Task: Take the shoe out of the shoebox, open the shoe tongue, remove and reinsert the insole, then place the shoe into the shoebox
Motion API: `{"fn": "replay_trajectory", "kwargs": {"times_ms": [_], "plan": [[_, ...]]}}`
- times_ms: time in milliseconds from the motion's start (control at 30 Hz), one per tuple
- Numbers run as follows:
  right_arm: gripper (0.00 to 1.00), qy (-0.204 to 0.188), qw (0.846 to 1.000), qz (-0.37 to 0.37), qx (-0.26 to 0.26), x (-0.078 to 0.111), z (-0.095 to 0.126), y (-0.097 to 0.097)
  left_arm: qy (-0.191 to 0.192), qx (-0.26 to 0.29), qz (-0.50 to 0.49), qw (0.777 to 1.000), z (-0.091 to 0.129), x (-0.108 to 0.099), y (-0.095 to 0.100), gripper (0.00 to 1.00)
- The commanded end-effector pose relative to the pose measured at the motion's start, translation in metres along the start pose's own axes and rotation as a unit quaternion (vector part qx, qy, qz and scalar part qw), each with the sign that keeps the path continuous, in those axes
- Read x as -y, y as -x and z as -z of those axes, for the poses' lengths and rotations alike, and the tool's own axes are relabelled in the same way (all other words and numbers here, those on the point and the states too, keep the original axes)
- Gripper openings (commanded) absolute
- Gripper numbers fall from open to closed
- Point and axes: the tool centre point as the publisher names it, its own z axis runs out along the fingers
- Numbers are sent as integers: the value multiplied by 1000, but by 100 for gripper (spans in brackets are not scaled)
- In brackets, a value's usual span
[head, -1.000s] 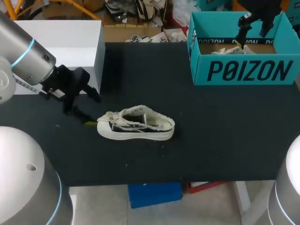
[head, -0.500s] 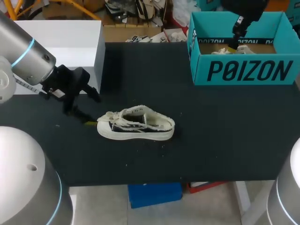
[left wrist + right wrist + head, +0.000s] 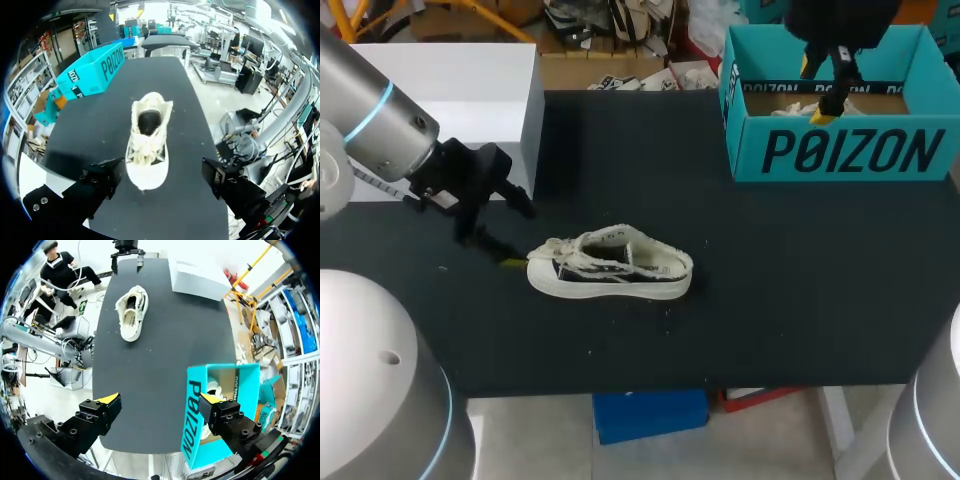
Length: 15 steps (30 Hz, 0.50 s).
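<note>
Only the right arm has moved since the earlier frames. The right gripper point(image 3: 817, 90) now hangs a little higher and nearer to the front wall of the teal shoebox point(image 3: 840, 150), and both its yellow tips show. The left arm and the shoe are where they were.

The sneaker point(image 3: 610, 268) stands out of the box on the black table point(image 3: 770, 300), on its pale sole, with the laces loose and the mouth open upward. Its long axis runs across the table, the toe toward the left gripper point(image 3: 515, 238) and the heel toward the shoebox side. In the left wrist view the toe of the sneaker point(image 3: 147, 145) lies just ahead of the left gripper point(image 3: 162, 185), centred on the gap between the two fingers. The fingers stand wide apart and touch nothing.

In the right wrist view the right gripper point(image 3: 161, 400) is spread wide as well and holds nothing. The shoebox point(image 3: 192, 420) is right under it, and the sneaker point(image 3: 131, 312) is well apart, far ahead along the table.

One sneaker is already out, but the work in hand still seems to be at the shoebox, not yet at the tongue. The left arm is much nearer to the sneaker. It meets the shoe toe first, so the tongue lies further along the axis, behind the laces.
</note>
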Motion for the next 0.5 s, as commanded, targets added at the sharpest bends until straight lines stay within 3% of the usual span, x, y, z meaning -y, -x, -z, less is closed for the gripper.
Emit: {"fn": "replay_trajectory", "kwargs": {"times_ms": [33, 233, 333, 500], "plan": [[100, 55, 979, 193, 26, -19, -19, -7, 0, 1, -1, 1000, -2, -1, 0, 100], [100, 55, 983, 168, 46, -49, -41, -25, 0, 1, -1, 1000, -2, -1, 0, 100], [100, 50, 988, 145, 32, -61, -48, -34, 0, 1, -1, 1000, -2, -1, 0, 100], [100, 46, 989, 138, 17, -64, -49, -36, 0, 1, -1, 1000, -2, -1, 0, 100]]}}
